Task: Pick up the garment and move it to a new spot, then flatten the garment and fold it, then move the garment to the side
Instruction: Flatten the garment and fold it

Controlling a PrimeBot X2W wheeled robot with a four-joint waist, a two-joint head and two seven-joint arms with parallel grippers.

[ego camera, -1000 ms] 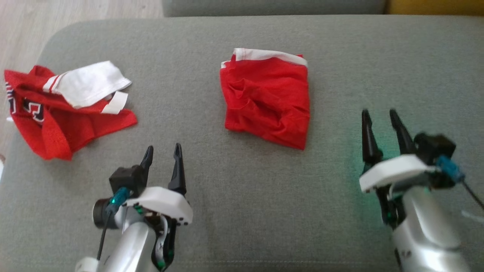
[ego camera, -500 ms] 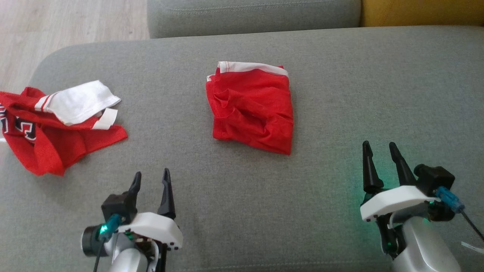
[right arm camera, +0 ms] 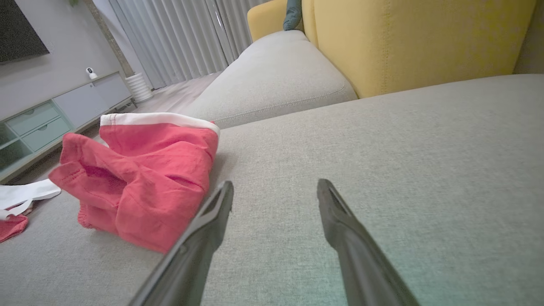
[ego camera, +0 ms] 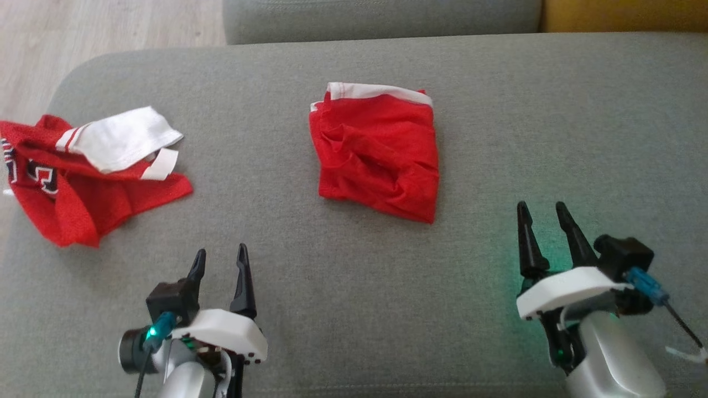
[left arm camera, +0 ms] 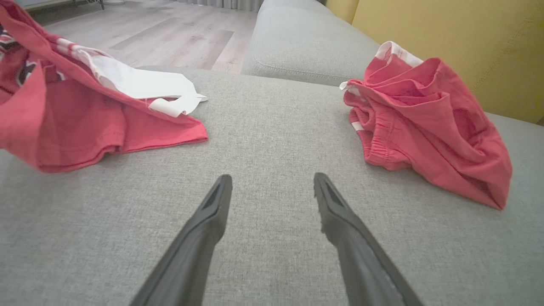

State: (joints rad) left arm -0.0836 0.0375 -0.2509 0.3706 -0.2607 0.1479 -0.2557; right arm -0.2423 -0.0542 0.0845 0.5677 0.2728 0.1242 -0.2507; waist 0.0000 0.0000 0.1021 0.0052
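- The big grey sofa seat (ego camera: pixel 354 320) takes up most of the head view. A second grey cushion (ego camera: pixel 381 19) sits past its far edge and there's wood floor (ego camera: pixel 110 27) off the far left corner.
- The yellow backrest (right arm camera: pixel 416 38) stands behind the seat in the right wrist view.
- A red-and-white jersey (ego camera: pixel 94 199) is bunched in a heap at the left end of the seat. Its white part is flopped on top and some dark lettering peeks out at the left edge.
- The red shorts (ego camera: pixel 381 160) lie roughly mid-seat in a wrinkly, squarish bundle, with the white leg hem along the far edge. They're well apart from the jersey, and nothing is touching them.
- The left gripper (ego camera: pixel 221 250) is at the near left, over bare fabric. Its fingers are spread and it's got nothing in it.
- The right gripper (ego camera: pixel 540 205) is at the near right, just past the shorts' near right corner. Its fingers are spread too and it's holding nothing.
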